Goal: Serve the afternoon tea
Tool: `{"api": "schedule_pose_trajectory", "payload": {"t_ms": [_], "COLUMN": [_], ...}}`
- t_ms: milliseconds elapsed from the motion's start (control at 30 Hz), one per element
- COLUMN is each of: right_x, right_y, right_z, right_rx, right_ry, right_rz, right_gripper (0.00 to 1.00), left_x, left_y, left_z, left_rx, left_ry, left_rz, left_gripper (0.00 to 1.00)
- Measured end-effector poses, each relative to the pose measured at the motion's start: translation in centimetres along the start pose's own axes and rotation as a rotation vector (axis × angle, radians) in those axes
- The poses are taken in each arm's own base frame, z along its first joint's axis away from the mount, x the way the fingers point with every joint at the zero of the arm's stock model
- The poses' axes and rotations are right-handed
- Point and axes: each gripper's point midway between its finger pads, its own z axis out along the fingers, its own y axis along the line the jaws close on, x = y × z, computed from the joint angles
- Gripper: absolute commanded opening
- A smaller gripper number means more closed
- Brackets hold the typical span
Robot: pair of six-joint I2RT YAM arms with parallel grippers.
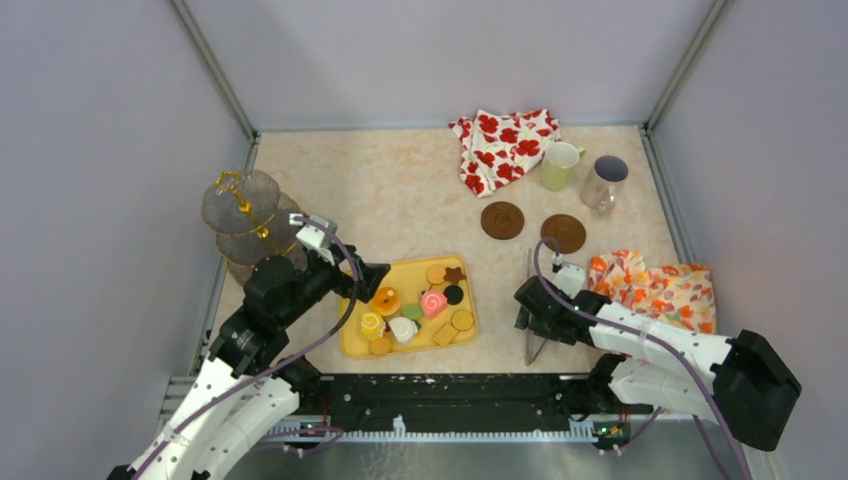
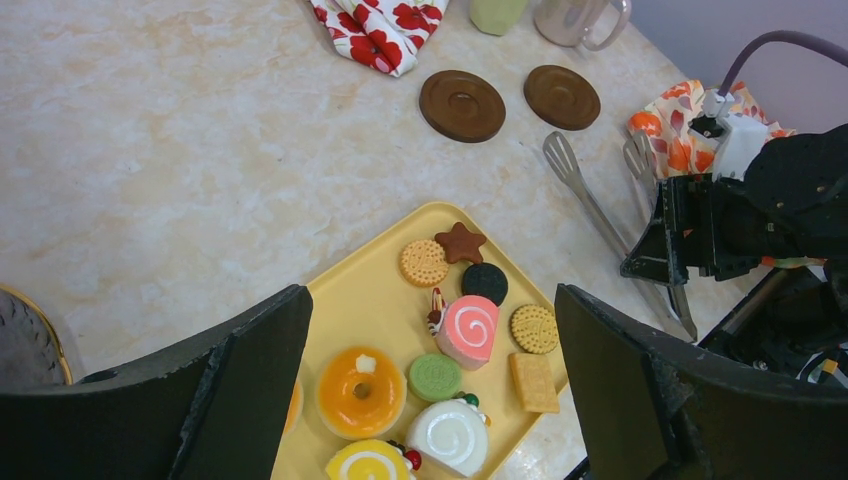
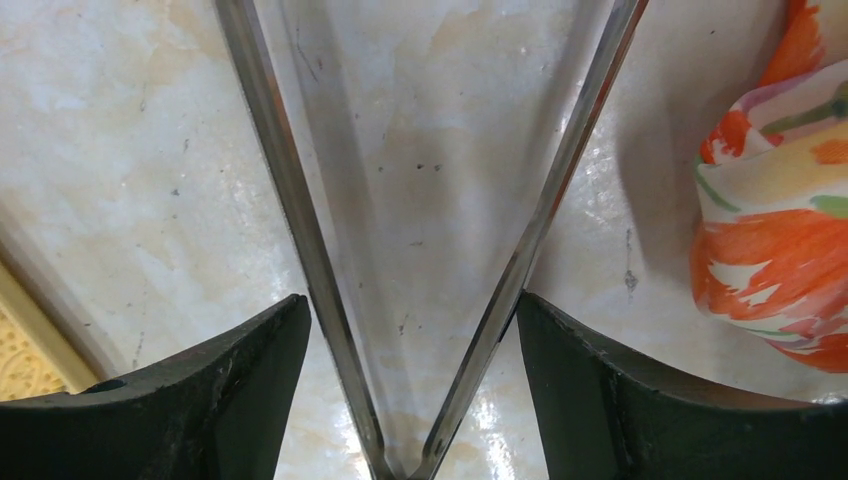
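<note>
The sweets all sit on the yellow tray near the front of the tabletop. The pale-yellow mug and greyish mug stand at the back right, off the two brown coasters. I judge nothing served yet: the tiered stand at the left edge looks bare.

My left pincer hangs wide open and empty over the tray's near end. My right pincer straddles the tongs lying right of the tray, a finger beside each arm; whether it grips them I cannot tell. The tray's rim is close on one side and the orange cloth on the other. Open tabletop lies between tray and coasters.
</note>
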Motion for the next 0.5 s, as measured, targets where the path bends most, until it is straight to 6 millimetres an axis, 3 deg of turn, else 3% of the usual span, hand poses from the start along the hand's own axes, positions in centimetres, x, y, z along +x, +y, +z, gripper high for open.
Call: {"api": "schedule_pose_trajectory", "payload": {"t_ms": [500], "right_x": [-0.93], "right_y": [-0.18], "right_z": [1.09], "right_rx": [0.040], "right_ry": [-0.065], "right_rz": [-0.098], "right_gripper": [0.79], "left_x": [0.21], "left_y": [0.06], "left_z": [0.04], "left_rx": [-0.001], "left_ry": [0.005], "left_rz": [-0.001], "left_gripper": [0.99]}}
